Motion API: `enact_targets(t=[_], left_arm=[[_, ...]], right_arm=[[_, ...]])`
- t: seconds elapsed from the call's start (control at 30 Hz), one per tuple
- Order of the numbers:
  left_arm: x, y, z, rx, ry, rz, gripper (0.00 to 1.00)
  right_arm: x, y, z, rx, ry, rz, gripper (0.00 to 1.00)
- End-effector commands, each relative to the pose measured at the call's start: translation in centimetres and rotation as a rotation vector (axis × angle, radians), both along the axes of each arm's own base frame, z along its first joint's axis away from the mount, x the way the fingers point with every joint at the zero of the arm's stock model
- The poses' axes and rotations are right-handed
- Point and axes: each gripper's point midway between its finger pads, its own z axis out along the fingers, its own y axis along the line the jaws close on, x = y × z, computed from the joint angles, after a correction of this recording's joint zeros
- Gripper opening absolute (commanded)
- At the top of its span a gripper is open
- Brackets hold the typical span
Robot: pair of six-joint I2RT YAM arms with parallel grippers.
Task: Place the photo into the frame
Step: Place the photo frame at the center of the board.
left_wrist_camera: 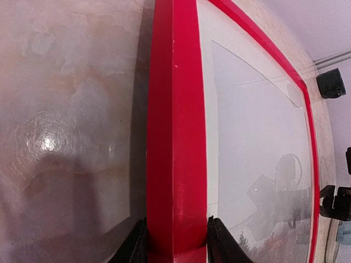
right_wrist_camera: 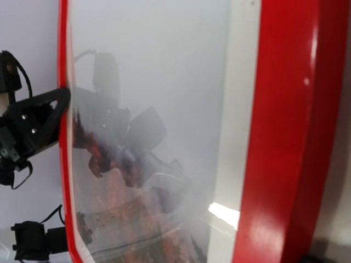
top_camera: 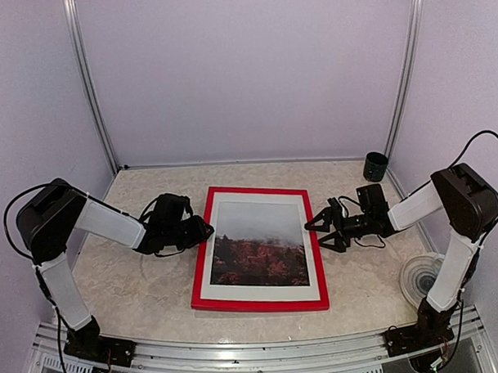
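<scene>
Dark cup (top_camera: 376,166) and pale disc (top_camera: 419,280) on marbled table (top_camera: 138,280).

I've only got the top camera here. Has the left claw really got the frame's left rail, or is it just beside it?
Observer: Its wrist view shows the left claw astride the frame, a finger against each side of the left rail.
Operator: Anything covering the photo?
Observer: A glossy pane lies over the photo; both wrist views show an arm mirrored in it.
Operator: And the right claw?
Observer: The right claw is open; its wrist view shows the right rail close up, with no finger closed on it.
</scene>
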Motion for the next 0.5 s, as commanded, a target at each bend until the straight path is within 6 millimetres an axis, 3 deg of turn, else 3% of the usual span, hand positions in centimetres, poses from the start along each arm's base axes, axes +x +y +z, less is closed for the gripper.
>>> enact_targets(t=[0.0, 0.47], left_arm=[[-0.92, -4.81, 2.36, -0.104, -0.052, -0.155, 0.33], [-1.02, -5.7, 2.13, -0.113, -0.049, -0.174, 0.34]], right_arm=[[-1.22, -1.4, -3.09, -0.092, 0.083, -0.041, 0.99], [-1.09, -2.22, -3.1, -0.106, 0.076, -0.062, 0.99]])
